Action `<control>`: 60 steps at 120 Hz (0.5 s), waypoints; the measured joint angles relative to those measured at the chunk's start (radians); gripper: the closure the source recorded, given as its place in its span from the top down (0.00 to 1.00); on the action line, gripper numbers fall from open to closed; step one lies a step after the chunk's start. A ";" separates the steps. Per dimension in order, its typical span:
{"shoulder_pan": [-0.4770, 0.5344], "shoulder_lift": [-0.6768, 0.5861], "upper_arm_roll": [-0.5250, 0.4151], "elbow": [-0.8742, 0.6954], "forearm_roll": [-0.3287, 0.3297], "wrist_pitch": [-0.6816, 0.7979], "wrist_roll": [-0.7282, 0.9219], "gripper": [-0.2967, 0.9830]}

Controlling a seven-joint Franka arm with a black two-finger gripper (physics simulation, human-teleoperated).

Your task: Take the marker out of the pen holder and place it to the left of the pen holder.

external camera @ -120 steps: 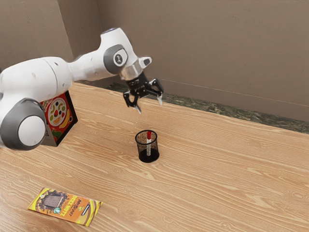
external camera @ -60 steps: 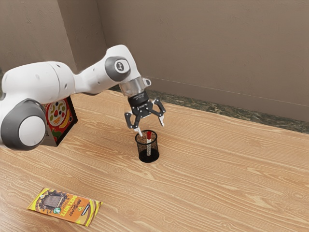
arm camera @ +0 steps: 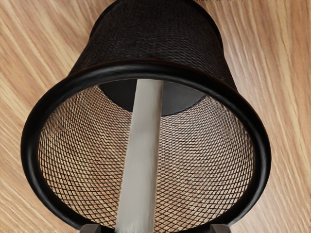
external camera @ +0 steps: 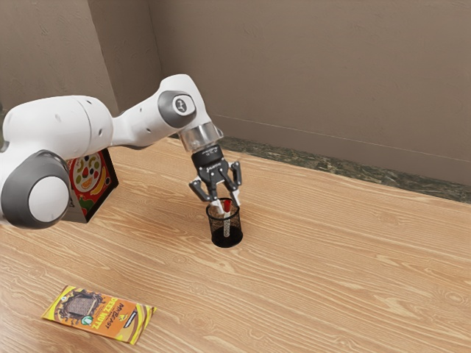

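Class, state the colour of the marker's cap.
The marker's cap is red, best seen in the exterior view.

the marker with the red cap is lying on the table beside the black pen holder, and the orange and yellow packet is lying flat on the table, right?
Not quite: the marker with the red cap is inside the black pen holder, as the exterior view and wrist view show. The orange and yellow packet is indeed lying flat on the table.
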 joint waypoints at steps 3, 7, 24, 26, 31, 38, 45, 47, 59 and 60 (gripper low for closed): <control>0.000 0.000 0.000 0.000 -0.001 0.000 -0.005 0.40; 0.000 0.000 0.000 0.000 -0.001 -0.001 -0.012 0.39; 0.000 0.001 0.000 0.000 -0.003 -0.003 -0.037 0.31; 0.000 0.001 0.000 0.000 -0.003 -0.003 -0.039 0.30; 0.000 0.000 0.000 0.000 -0.004 -0.003 -0.045 0.28; 0.000 0.000 0.000 0.000 -0.004 -0.004 -0.053 0.26; 0.000 -0.001 0.000 0.000 -0.004 -0.004 -0.060 0.24; 0.000 -0.001 0.000 0.000 -0.004 -0.004 -0.062 0.24; 0.000 -0.001 0.000 -0.001 -0.003 -0.006 -0.073 0.21; 0.000 -0.001 0.000 -0.001 -0.003 -0.006 -0.074 0.21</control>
